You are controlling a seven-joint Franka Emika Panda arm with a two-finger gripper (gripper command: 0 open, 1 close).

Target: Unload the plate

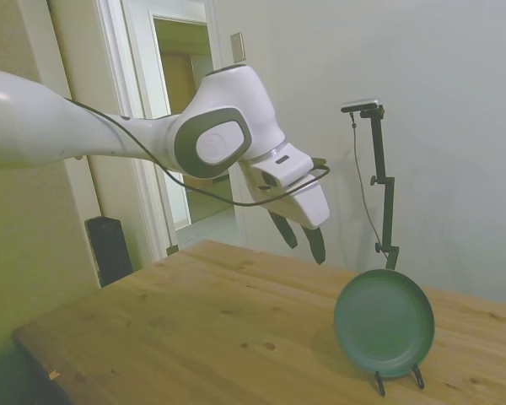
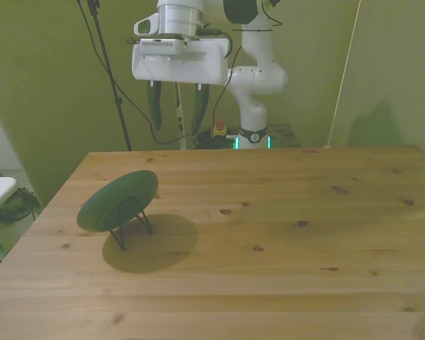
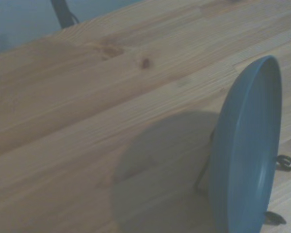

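I am hovering my gripper [image 1: 305,241] in the side view's upper middle — jaws standing apart, gripping nothing. The plate [image 1: 384,321] is leaning upright on its wire stand [image 1: 398,382] at lower right — well apart from me.

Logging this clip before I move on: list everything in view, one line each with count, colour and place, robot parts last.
plate: one, dark green, propped near upright in the stand, toward the front view's left.
stand: one, black wire, on the table under the plate.
table: one, light wood with knots, fills the lower part of each view.
arm: one, white, reaching over the table from the side view's left.
gripper: one, dark fingers, open, in the air above the table, apart from the plate.
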